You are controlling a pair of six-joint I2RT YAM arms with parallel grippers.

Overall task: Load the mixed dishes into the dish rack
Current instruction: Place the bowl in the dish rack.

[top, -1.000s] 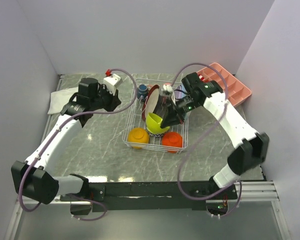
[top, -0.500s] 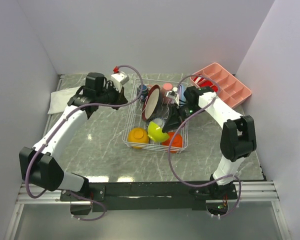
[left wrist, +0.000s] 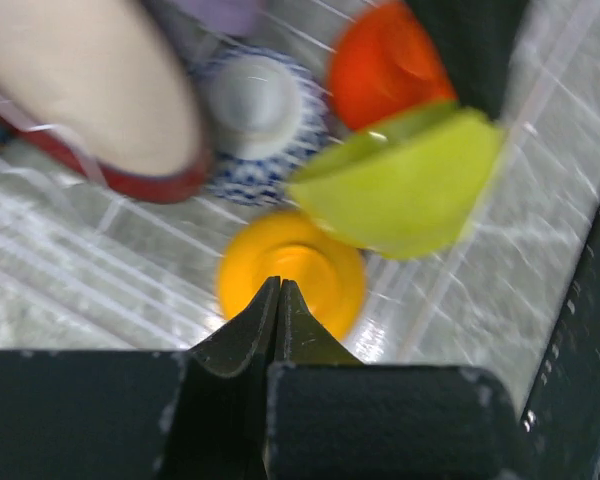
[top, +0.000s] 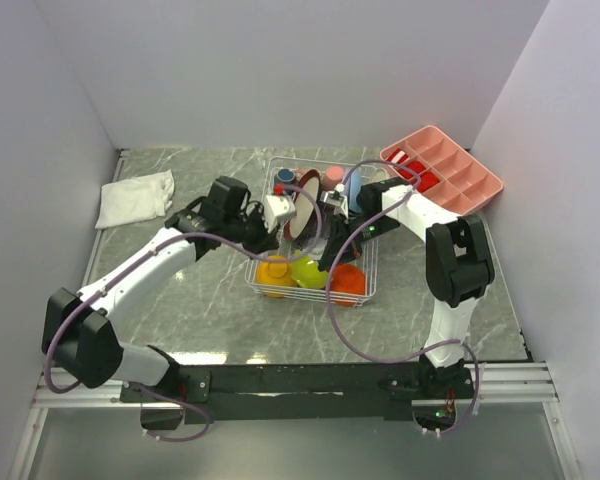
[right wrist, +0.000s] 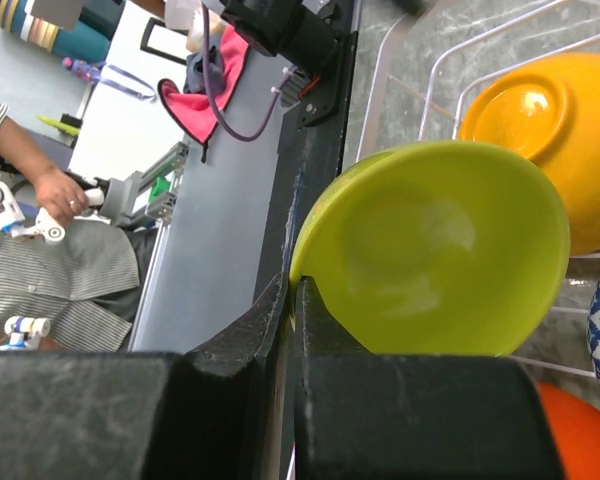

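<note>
Black-fingered left gripper [left wrist: 280,288] was pressed closed, empty; arm reached rightward. Black-fingered right gripper [right wrist: 292,288] pinched lime-green round bowl [right wrist: 435,250] rim; elbow folded back.

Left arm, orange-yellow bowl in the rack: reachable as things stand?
Probably yes: left gripper, shut, hangs over the orange-yellow bowl, nothing between. The lime bowl in the right gripper crowds one side.

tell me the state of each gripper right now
left gripper: closed, holding nothing
right gripper: closed on the rim of the lime bowl
</note>
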